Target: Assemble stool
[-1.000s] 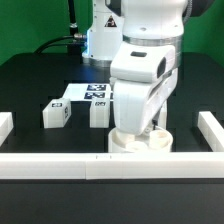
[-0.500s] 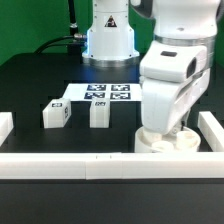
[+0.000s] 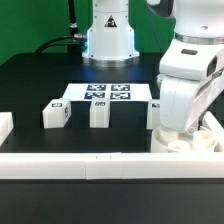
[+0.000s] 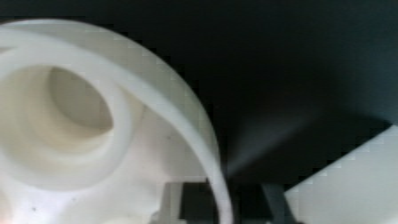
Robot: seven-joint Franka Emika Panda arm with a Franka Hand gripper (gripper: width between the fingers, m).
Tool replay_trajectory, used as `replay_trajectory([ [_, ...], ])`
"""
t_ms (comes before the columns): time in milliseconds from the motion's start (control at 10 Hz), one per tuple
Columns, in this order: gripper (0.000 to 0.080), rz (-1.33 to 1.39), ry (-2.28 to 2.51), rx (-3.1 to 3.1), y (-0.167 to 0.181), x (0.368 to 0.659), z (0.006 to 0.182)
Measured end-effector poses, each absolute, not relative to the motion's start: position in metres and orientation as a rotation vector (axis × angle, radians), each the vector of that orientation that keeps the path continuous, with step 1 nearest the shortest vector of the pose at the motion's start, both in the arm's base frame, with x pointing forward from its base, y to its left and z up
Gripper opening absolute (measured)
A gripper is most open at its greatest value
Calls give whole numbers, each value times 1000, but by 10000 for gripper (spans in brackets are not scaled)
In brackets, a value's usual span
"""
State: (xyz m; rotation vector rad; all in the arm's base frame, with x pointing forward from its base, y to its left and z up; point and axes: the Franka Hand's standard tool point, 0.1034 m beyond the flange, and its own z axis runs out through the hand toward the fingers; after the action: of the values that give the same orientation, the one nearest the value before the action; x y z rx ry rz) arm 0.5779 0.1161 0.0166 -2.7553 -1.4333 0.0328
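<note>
My gripper (image 3: 183, 128) is shut on the rim of the round white stool seat (image 3: 172, 143), which rests low at the table's front, at the exterior view's right. In the wrist view the seat (image 4: 71, 110) fills the left part of the picture. Its thin rim wall runs between my two dark fingers (image 4: 189, 203), with the gripper (image 4: 226, 205) closed around it. Two white leg blocks with tags (image 3: 55, 113) (image 3: 100, 113) stand on the table at the exterior view's left. Another tagged piece (image 3: 155, 105) peeks out beside the arm.
The marker board (image 3: 100, 92) lies flat behind the leg blocks. White border rails run along the front (image 3: 80, 165), the exterior view's left (image 3: 5, 125) and right (image 3: 214, 135). The robot base (image 3: 108, 35) stands at the back.
The arm has moved steadily toward the exterior view's right with the seat in the gripper, from the front middle to near the right rail. The leg blocks have not moved.
</note>
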Motion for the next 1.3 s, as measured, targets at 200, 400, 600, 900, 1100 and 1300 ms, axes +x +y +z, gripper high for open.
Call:
replay_trajectory([
  [200, 149, 33, -1433, -2755, 116, 578, 16],
  [400, 283, 33, -1429, -2761, 112, 579, 18],
  [600, 611, 28, -1437, -2762, 106, 581, 30],
  [900, 641, 33, -1437, -2770, 94, 581, 55],
  [1100, 648, 33, -1460, -2769, 69, 576, 62],
  [1300, 649, 32, -1460, -2772, 39, 565, 62],
])
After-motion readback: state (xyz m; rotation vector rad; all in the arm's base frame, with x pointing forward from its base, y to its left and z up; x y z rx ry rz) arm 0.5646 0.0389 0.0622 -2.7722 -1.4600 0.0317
